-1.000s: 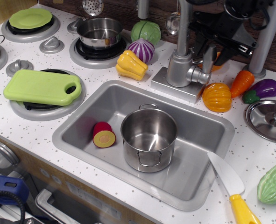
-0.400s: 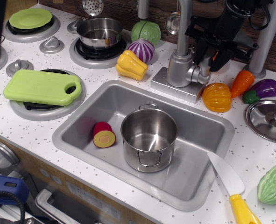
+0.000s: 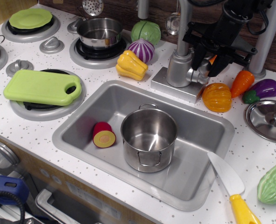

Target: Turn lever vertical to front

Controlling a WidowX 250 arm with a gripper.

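A: where's the gripper (image 3: 204, 59) rn?

B: black arm drops in from top right, gripper down at the tap's (image 3: 179, 65) right side, fingers spread either side of the lever (image 3: 204, 70).

A: clamped?

B: can't tell, lever's mostly hidden.

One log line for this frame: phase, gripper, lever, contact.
phase: at the faucet | gripper: around the lever, fingers' closure unclear | lever: mostly hidden, angle unreadable | contact: cannot confirm

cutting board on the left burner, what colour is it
Light green cutting board, plain, clearest in the observation.image view.
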